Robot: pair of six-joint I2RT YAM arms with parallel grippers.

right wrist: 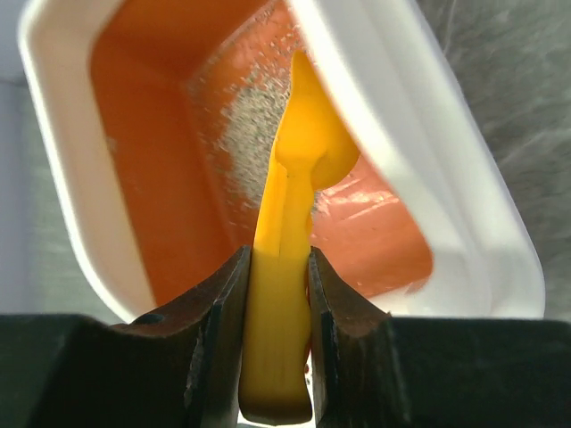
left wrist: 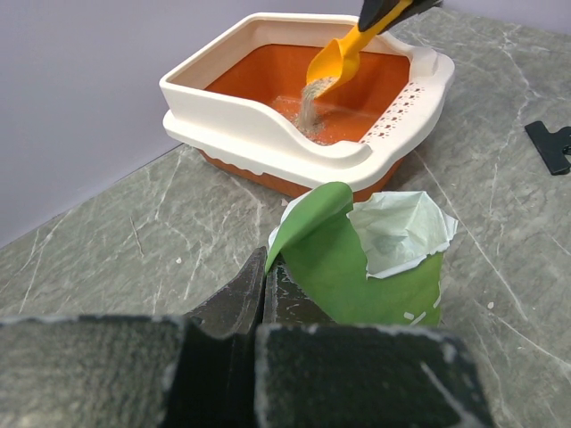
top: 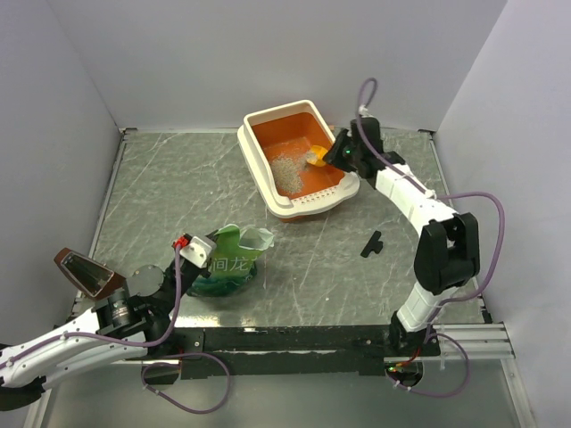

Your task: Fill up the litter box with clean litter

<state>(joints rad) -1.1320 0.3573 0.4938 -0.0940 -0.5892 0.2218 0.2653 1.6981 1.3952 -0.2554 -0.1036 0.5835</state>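
Finding little in the way on the grey marbled surface: only a black clip lying right of centre in the top view, well apart from everything else, and a green bag standing lower left of centre, mouth open onto a pale lining, contents not visible. Pinching a curled flap of that bag's rim between the left fingers, pressed together at the bottom of the left wrist view. Placing the litter box in the upper middle of the top view, close to the bag, orange inside with a cream rim. Holding only a small pile of clean litter on the orange floor, with much of that floor bare. Running lengthwise from upper left to lower right, perforated short edge toward the bottom of the frame. Clamping the handle of an orange-yellow scoop between the right fingers, above the box's right rim, bowl pointing left and tipped down, grains falling from it onto the pile.
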